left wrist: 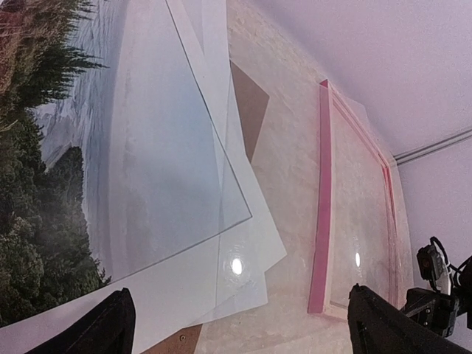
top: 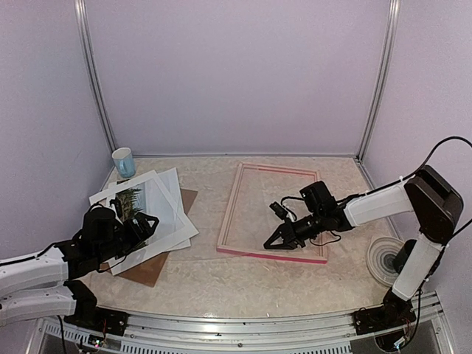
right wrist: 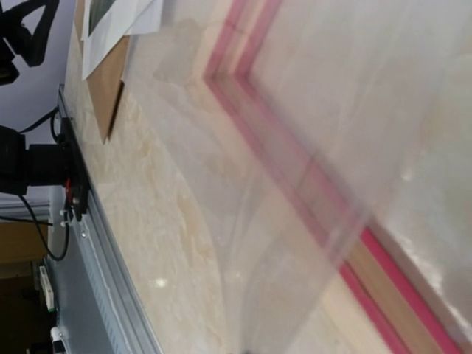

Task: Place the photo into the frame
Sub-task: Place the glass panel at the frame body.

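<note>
Pale lilac walls with metal rails close in a light, marbled tabletop (top: pixel 221 276). I count one frame (top: pixel 251 254), one photo (top: pixel 131 200), one blue cup (top: pixel 123 162) in the upper left corner, one brown board (top: pixel 147 269), one round white thing (top: pixel 383 259) at the right edge, and at least two overlapping white sheets (top: pixel 168 221) in the pile on the left.

The photo lies in that left pile, on top of the white sheets and the brown board. It is well apart from the frame and not inside it. In my left wrist view it shows dark green trees along the left side (left wrist: pixel 44 221), then grey water and a pale sky. A clear pane (left wrist: pixel 169 147) lies over it, one corner reaching past it onto the white sheets.

The frame lies flat in the middle right of the top view. It is a large rectangle of thin rails, pink along the near and far rails and pale wood along the left one.

My left fingers (top: pixel 140 226) are spread wide above the near edge of the pile and hold nothing. My right fingers (top: pixel 276 240) are closed together, low over the near rail of the frame. A clear sheet (right wrist: pixel 310 147) crosses my right wrist view over that pink rail, and I cannot tell whether I am pinching it.
</note>
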### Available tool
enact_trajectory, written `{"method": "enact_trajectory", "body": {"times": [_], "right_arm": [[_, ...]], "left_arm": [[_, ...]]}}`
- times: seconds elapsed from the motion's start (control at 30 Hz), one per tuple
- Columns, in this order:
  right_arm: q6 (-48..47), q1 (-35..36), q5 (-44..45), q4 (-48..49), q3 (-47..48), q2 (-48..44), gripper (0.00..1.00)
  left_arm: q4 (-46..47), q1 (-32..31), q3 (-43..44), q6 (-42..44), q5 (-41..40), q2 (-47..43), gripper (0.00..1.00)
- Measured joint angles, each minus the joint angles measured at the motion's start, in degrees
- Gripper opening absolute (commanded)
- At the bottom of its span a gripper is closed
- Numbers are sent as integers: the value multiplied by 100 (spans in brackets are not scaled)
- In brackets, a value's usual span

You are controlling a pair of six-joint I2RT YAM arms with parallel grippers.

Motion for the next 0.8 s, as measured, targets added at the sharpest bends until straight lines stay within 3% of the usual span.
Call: {"method": "enact_trajectory", "body": {"times": [0.5, 0.8], "right_arm": [[4, -328, -26, 144, -555, -138, 0], [7, -448, 120, 138, -754, -426, 25]], "left_arm": [[129, -52, 0, -2, 22, 122, 99], [289, -109, 0, -4, 57, 319, 99]]}}
